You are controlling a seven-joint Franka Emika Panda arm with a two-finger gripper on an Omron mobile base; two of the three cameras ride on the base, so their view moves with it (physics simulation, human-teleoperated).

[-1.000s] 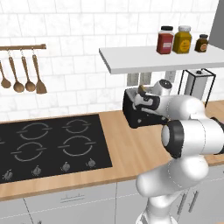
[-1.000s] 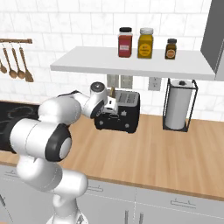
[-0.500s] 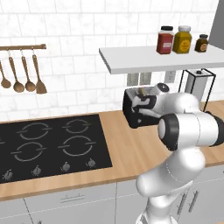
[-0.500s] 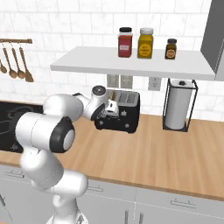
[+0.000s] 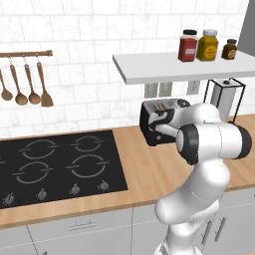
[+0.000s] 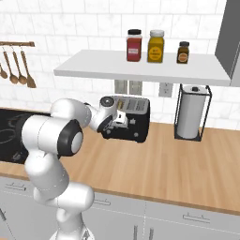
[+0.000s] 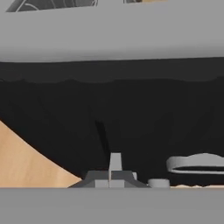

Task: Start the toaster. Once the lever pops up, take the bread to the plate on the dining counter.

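White tiled wall is seen behind a wooden table (image 6: 178, 164) that carries a black hob (image 5: 55, 169) at one end and a paper towel roll (image 6: 191, 117) in a wire stand at the other. Three jars (image 6: 156, 46) are lined up on a white shelf (image 6: 140, 68) fixed to the wall, and wooden spoons (image 5: 25, 94) are hung from a rail over the hob. The toaster (image 6: 136, 119), black with a silver slotted top, is set on the table against the wall, below the shelf and between the hob and the paper towel roll. The arm is bent forward over the table, and the gripper (image 6: 120, 119) is brought right up against the toaster's long front face that is turned toward the robot. The jaws are closed, with nothing gripped between them. In the hand view the black face of the toaster (image 7: 131, 113) is seen very close, with a slim grey tab, taken to be the lever (image 7: 115, 161), standing just above the fingertips. Whether the lever is touched cannot be told. A slice in the slots can be made out.
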